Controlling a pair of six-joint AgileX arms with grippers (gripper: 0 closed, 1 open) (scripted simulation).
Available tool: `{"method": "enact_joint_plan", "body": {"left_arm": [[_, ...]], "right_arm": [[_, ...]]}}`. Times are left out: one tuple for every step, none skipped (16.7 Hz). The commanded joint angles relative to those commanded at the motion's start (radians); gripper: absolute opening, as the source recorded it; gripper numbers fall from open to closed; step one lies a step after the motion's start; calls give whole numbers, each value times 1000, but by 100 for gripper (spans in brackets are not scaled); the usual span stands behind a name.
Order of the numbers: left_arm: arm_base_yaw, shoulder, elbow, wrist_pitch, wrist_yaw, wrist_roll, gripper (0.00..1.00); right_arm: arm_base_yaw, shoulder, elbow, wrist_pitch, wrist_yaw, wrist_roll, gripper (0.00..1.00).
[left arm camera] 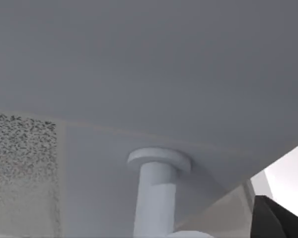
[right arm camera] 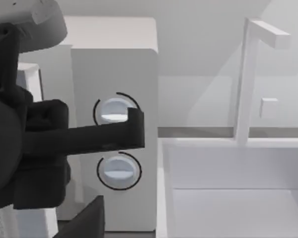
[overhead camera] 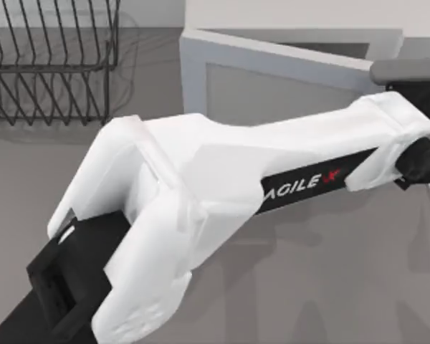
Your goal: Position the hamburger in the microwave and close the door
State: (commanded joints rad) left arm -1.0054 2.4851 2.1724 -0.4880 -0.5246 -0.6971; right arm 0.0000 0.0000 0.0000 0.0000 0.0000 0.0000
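Observation:
My left arm (overhead camera: 222,186) reaches across the table to the microwave's door (overhead camera: 272,89), a grey panel with a window that stands at a slant. My left gripper (overhead camera: 424,159) is at the door's free end. In the left wrist view the door face (left arm camera: 149,74) is very close and a handle post (left arm camera: 156,198) rises from it. The right wrist view looks at the microwave's side panel (right arm camera: 114,64) with its two dials (right arm camera: 119,170). One dark finger (right arm camera: 124,131) of the left gripper crosses in front of them, spread open and holding nothing. The hamburger is out of view.
A black wire rack (overhead camera: 50,64) stands at the back left of the table. Right of the microwave is a white sink basin (right arm camera: 238,168) with a tall faucet (right arm camera: 246,79). My right arm is parked off to the right, facing the dial panel.

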Motion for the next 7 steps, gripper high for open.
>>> {"method": "enact_joint_plan", "body": {"left_arm": [[15,28,44,-12,11,13,0],[29,55,85,-23,22,26,0],[42,79,122,-33,32,37,0],[52,98,151,-42,41,45,0],[60,111,171,-48,47,51,0],[64,118,180,-51,50,54,0],[64,118,181,-51,51,55,0]], "right_arm": [[0,0,0,0,0,0,100],[0,0,0,0,0,0,100],[0,0,0,0,0,0,100],[0,0,0,0,0,0,100],[0,0,0,0,0,0,100],[0,0,0,0,0,0,100],[0,0,0,0,0,0,100]]}}
